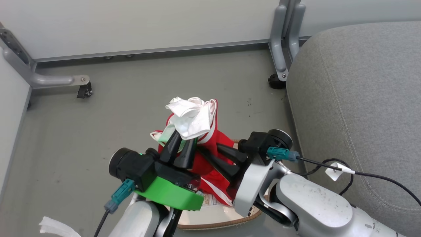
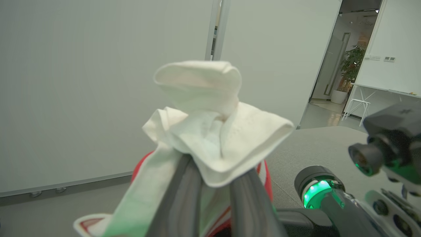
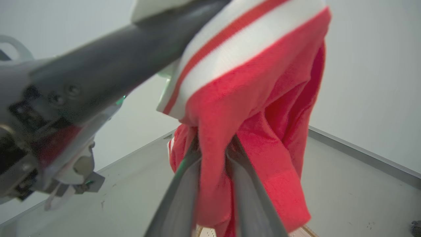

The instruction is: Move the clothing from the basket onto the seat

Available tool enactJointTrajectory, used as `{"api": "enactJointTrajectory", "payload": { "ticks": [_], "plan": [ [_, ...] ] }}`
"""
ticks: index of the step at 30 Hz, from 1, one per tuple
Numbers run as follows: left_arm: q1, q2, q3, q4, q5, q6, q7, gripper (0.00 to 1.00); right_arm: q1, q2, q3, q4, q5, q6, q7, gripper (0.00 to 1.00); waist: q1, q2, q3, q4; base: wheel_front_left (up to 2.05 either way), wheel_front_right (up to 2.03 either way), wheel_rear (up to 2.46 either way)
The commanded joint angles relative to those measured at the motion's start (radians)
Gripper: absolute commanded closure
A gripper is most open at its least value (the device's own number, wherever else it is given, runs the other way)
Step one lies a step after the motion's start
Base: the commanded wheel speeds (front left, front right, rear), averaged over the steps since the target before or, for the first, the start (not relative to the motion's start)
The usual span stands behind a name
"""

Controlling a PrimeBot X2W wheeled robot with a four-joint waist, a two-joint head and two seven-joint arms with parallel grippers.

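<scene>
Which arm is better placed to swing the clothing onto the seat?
Right. The right claw is nearer the seat and has red fabric of the clothing between its fingers. The left claw pinches the white end, farther away.

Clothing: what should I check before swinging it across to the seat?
1. Left gripper grip on the clothing: ok, its fingers pinch the white panel.
2. Right gripper grip: ok, red fabric sits between its fingers.
3. Clothing clear of the basket: cannot tell, a striped fold hangs low over it.
4. Landing area on the seat: ok, open grey cushion to the robot's right.
5. Right arm's cable: cannot tell, it drapes across the seat's edge and might snag.
</scene>
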Motion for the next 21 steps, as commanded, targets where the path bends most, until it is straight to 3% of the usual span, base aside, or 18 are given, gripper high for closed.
{"api": "enactJointTrajectory", "payload": {
  "ticks": [1, 21],
  "plan": [
    [-0.018, -0.003, 0.001, -0.003, -0.003, -0.002, 0.000, 1.00, -0.017, 0.007, 0.009, 0.011, 0.008, 0.000, -0.011, 1.00, 0.0000, 0.0000, 0.000, 0.001, 0.00, 0.00, 0.00],
    [-0.020, 0.008, -0.012, 0.005, -0.013, 0.014, 0.003, 1.00, -0.057, 0.009, 0.069, 0.073, 0.067, 0.000, -0.084, 1.00, 0.0000, 0.0000, -0.002, -0.002, 0.00, 0.00, 0.00]
  ]
}}
